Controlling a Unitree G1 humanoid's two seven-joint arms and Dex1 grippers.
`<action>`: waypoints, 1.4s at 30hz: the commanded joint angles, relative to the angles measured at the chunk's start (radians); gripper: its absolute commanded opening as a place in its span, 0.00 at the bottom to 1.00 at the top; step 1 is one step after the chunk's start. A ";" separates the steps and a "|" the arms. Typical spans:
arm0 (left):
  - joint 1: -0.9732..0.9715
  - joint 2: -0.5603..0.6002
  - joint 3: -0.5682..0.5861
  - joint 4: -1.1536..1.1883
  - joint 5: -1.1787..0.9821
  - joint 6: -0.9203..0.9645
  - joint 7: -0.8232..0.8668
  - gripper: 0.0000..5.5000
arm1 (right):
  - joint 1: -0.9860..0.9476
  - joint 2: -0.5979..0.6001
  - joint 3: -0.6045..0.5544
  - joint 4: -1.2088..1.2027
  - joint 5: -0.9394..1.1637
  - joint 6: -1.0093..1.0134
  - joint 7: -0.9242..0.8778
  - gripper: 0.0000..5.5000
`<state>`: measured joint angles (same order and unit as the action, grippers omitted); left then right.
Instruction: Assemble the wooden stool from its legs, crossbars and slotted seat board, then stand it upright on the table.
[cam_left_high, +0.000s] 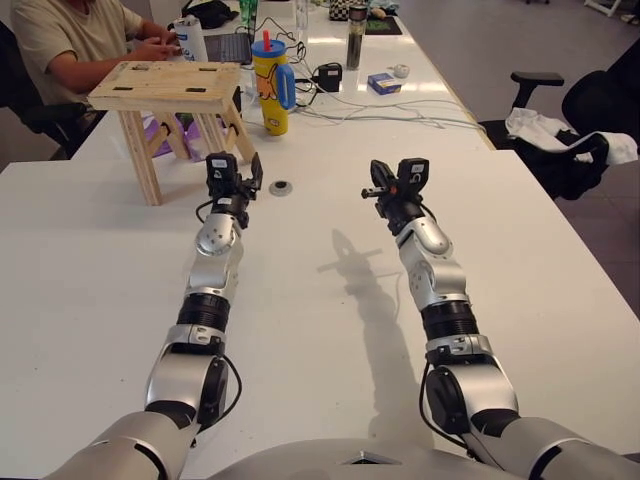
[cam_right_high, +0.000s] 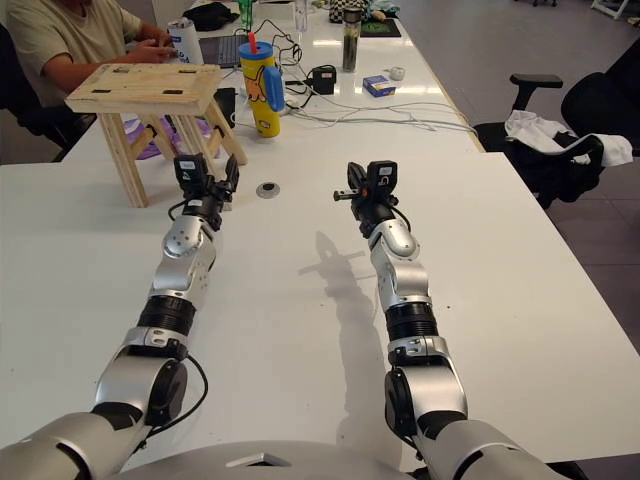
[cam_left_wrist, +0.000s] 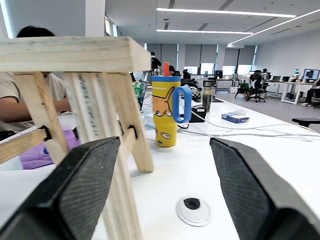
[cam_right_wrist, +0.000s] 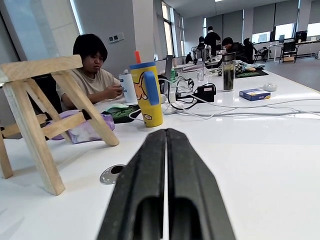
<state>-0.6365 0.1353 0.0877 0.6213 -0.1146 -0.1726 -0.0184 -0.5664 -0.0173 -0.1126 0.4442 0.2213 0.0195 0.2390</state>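
Both arms reach straight forward over the white table (cam_left_high: 300, 300), forearms roughly parallel and well apart. The left gripper (cam_left_high: 237, 173) is close in front of the nearest leg of the wooden stool (cam_left_high: 170, 95), its jaws spread wide with nothing between them. The stool stands assembled and upright at the table's far left, beside a yellow tumbler (cam_left_high: 272, 85), while the right gripper (cam_left_high: 374, 189) hangs above the tabletop, turned toward the left arm, its fingers (cam_right_wrist: 167, 190) pressed together and empty.

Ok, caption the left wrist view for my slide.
Open left pincer near the assembled wooden stool, upright on the table.
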 joint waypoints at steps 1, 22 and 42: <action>-0.049 0.024 0.017 0.057 0.000 -0.002 -0.039 0.61 | 0.029 0.015 -0.008 0.007 -0.014 -0.030 -0.043 0.00; -0.052 -0.041 0.071 0.148 -0.002 -0.139 -0.021 0.61 | -0.017 0.003 -0.005 0.076 -0.020 -0.055 -0.016 0.00; -0.090 -0.109 0.023 0.238 0.023 -0.194 -0.071 0.61 | 0.039 -0.079 -0.053 0.012 0.002 -0.014 -0.020 0.00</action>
<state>-0.7054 0.0327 0.1169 0.8410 -0.0968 -0.3622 -0.0827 -0.5171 -0.0958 -0.1597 0.4617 0.2134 -0.0074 0.2209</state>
